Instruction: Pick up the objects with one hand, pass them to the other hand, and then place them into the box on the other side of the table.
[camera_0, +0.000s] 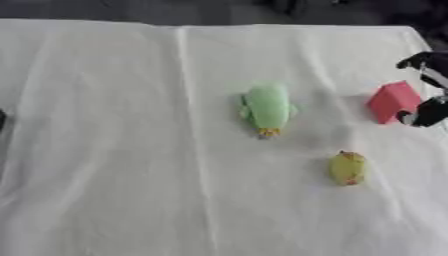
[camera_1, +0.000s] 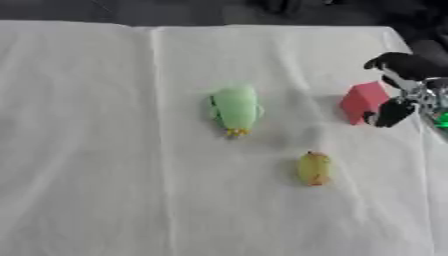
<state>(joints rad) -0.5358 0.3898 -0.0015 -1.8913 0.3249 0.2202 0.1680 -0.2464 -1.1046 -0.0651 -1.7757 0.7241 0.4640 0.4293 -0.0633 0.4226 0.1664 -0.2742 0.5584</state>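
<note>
- Red block sits near the right edge of the white-clothed surface; the right hand brackets it, fingers spread on its far and near sides, seemingly not yet closed.
- Close evenly on opposite faces before lifting, or it may twist out.
- Green plush toy lies mid-surface; a yellow fruit-like object lies nearer.
- Left hand unseen.

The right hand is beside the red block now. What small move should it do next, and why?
Probably curl the right hand round the red block. Its fingers flank the block's right side, one above and one below, not yet closed on it, so the block seems still to rest on the white cloth.
</note>
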